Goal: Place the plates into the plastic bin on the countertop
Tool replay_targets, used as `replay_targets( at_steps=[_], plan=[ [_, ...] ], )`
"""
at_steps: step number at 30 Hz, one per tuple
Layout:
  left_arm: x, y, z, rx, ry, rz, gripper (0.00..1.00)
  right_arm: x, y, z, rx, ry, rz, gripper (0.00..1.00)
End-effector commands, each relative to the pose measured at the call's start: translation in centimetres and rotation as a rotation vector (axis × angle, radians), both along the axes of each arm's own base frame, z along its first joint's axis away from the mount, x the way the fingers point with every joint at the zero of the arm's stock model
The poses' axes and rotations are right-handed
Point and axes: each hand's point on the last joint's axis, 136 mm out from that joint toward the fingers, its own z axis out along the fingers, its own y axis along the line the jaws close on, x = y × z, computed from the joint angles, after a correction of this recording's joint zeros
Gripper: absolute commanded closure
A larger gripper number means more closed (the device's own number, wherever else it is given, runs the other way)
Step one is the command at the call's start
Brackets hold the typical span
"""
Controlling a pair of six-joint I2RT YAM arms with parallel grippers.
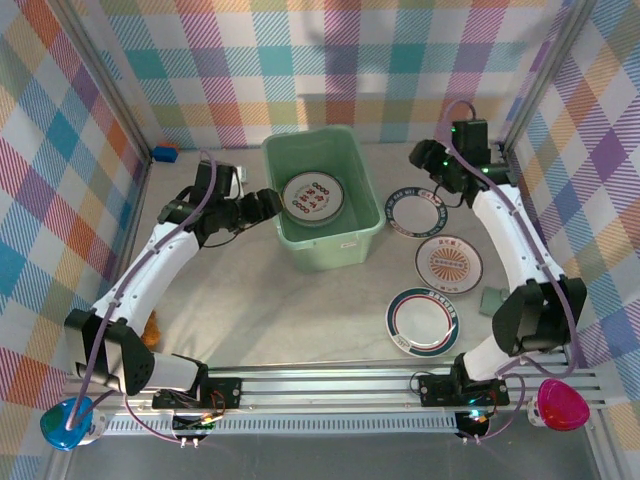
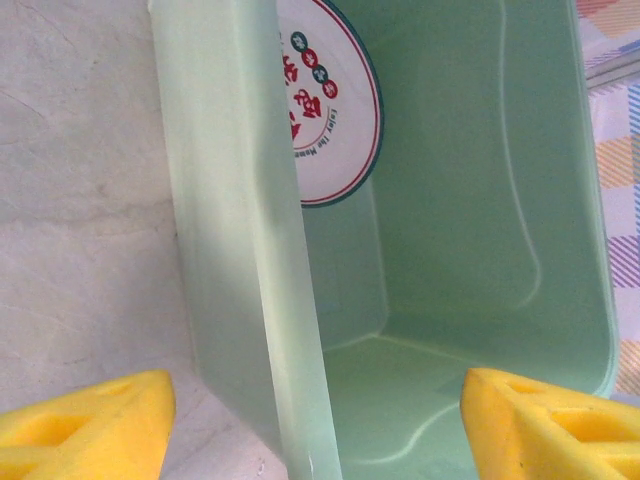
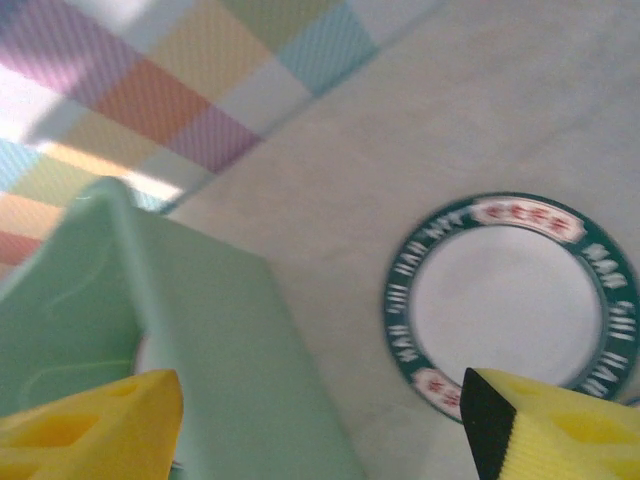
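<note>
The right hand (image 3: pixel 325 430) is hanging above the surface (image 1: pixel 250 300) between the plastic bin (image 1: pixel 335 245) and the green-rimmed plate (image 3: pixel 510 300), its jaws standing wide apart with nothing between them. The left hand (image 2: pixel 320 425) is likewise spread and gripping nothing, its yellow fingertips (image 2: pixel 85 425) sitting astride the bin's left wall, one outside and one inside.

The bin is standing at the back middle of the surface, with a red-patterned plate (image 1: pixel 313 197) lying flat in it. Three more plates are lying on the surface to its right: the green-rimmed one just beside it, an orange-centred plate (image 1: pixel 449 264) nearer the arms, and a teal-rimmed plate (image 1: pixel 423 321) nearest of all.

The step in hand is looking like the pickup of the green-rimmed plate. A flat plate is offering only its rim, so the right hand is likely needing to come down at the edge, tilted, with one finger working under the lip and the other pressing on top. The left hand closing on the wall would be keeping the bin from sliding. The plate is best carried clear of the flared rim and laid onto the one inside, not dropped
</note>
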Motion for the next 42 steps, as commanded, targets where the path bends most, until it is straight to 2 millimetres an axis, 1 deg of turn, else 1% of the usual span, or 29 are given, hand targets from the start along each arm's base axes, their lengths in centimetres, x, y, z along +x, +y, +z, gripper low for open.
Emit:
replay_targets(
  at_steps=[1,3,5,6,9,10,13,15,17,20,23,26,27,32,39,42],
  plan=[
    [0.2,-0.1,0.4,0.027,0.004,0.012,0.25,-1.4,-1.6,-4.8,-0.011,0.164,0.083,0.28],
    [0.4,0.0,0.4,0.037,0.000,0.026,0.25,-1.2,-3.7,-7.0,-0.019,0.198,0.051,0.27],
    [0.6,0.1,0.4,0.045,-0.001,0.038,0.25,-0.8,-5.2,-9.0,-0.004,0.233,0.041,0.28],
    [0.6,0.1,0.2,0.050,0.005,0.041,0.25,-0.5,-6.1,-10.2,-0.004,0.270,0.036,0.30],
    [0.9,0.0,-0.2,0.070,0.020,0.048,0.25,0.3,-7.7,-12.6,-0.055,0.337,0.049,0.35],
    [0.9,-0.3,-0.2,0.073,0.020,0.044,0.25,0.6,-8.0,-13.1,-0.071,0.343,0.059,0.37],
    [1.2,-1.2,-0.6,0.073,0.024,0.014,0.25,1.7,-9.2,-14.7,-0.121,0.364,0.069,0.37],
    [1.4,-1.5,-1.3,0.078,0.053,0.003,0.26,2.5,-10.0,-15.6,-0.171,0.372,0.075,0.37],
    [1.4,-1.7,-1.9,0.091,0.075,-0.006,0.26,3.3,-9.9,-16.3,-0.162,0.363,0.111,0.37],
    [1.3,-1.3,-2.7,0.129,0.105,-0.002,0.28,4.2,-10.2,-17.4,-0.131,0.377,0.121,0.37],
    [1.3,-1.1,-3.2,0.148,0.122,0.002,0.29,4.5,-9.8,-18.7,-0.108,0.399,0.149,0.38],
    [1.4,-1.3,-3.8,0.163,0.140,-0.014,0.31,4.4,-9.4,-19.9,-0.084,0.421,0.170,0.38],
    [1.5,-1.3,-4.1,0.175,0.154,-0.024,0.33,4.3,-9.4,-20.4,-0.084,0.428,0.174,0.38],
    [2.0,-1.8,-4.7,0.212,0.188,-0.061,0.40,3.9,-9.5,-21.1,-0.098,0.440,0.182,0.38],
    [3.0,-1.7,-4.6,0.240,0.186,-0.049,0.59,3.2,-9.0,-22.3,-0.074,0.447,0.196,0.39],
    [3.2,-1.5,-4.6,0.245,0.183,-0.042,0.62,3.0,-9.1,-22.7,-0.078,0.458,0.194,0.41]
  ],
)
